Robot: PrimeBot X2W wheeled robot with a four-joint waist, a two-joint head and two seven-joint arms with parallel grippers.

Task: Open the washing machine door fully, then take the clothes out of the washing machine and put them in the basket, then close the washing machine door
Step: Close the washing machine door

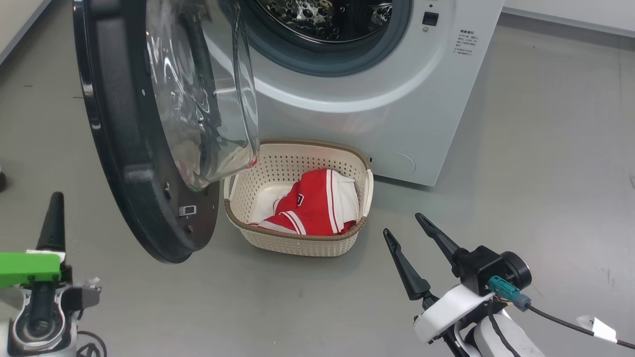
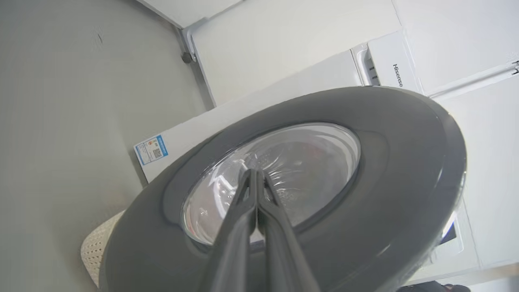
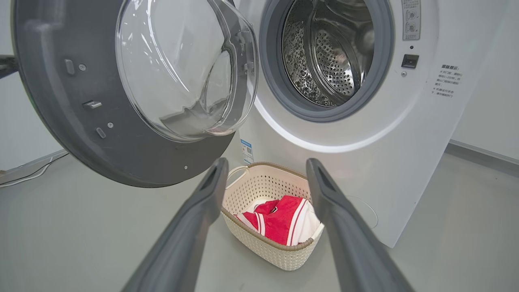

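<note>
The washing machine [image 1: 377, 119] stands with its door [image 1: 124, 163] swung out to the left, glass bowl facing the drum [image 3: 324, 56], in which I see no fabric. Below the opening sits the cream basket [image 1: 297, 245] with red and white clothes [image 1: 312, 208] inside, the same clothes [image 3: 284, 219] lying in the basket [image 3: 263, 243] in the right wrist view. My left gripper [image 1: 56, 198] is shut and empty at the lower left, outside the door; its shut fingers [image 2: 255, 174] point at the door's outer face [image 2: 405, 162]. My right gripper [image 1: 404, 225] stands open and empty, right of the basket.
Grey floor [image 1: 545, 148] spreads to the right of the machine and in front of the basket. A white wall and skirting [image 1: 570, 20] run behind. A blue label [image 2: 151, 150] marks the machine's lower corner. A cable [image 1: 570, 322] trails from my right wrist.
</note>
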